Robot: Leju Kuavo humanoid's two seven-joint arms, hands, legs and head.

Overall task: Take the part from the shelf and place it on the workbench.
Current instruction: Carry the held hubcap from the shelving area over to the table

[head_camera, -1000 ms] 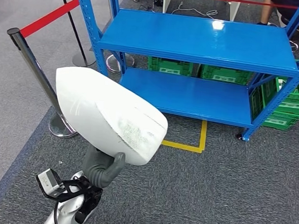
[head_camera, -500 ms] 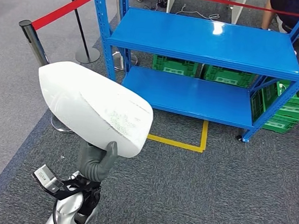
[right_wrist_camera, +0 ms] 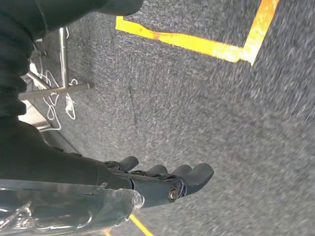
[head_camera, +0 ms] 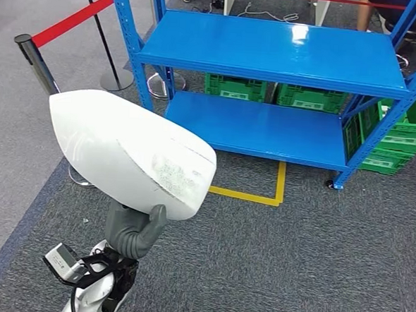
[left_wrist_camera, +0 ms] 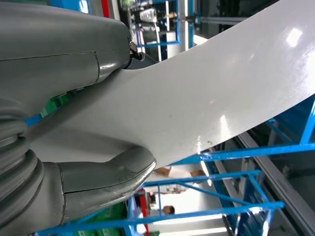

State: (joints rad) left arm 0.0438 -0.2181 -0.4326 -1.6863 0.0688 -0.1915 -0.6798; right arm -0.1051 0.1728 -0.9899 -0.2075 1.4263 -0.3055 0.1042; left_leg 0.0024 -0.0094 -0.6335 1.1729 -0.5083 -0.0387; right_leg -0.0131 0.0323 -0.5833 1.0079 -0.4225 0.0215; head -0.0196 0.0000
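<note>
two blue shelf tiers (head_camera: 271, 54) above grey carpet (head_camera: 295, 267)

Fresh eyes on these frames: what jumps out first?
The big white part dominates the near left of the head view, gripped from beneath by the left robot hand. Behind it stands a bright blue shelf, its two boards bare, with green crates on the floor behind. The right robot hand hangs with nothing in it above grey carpet marked with yellow tape.
</note>
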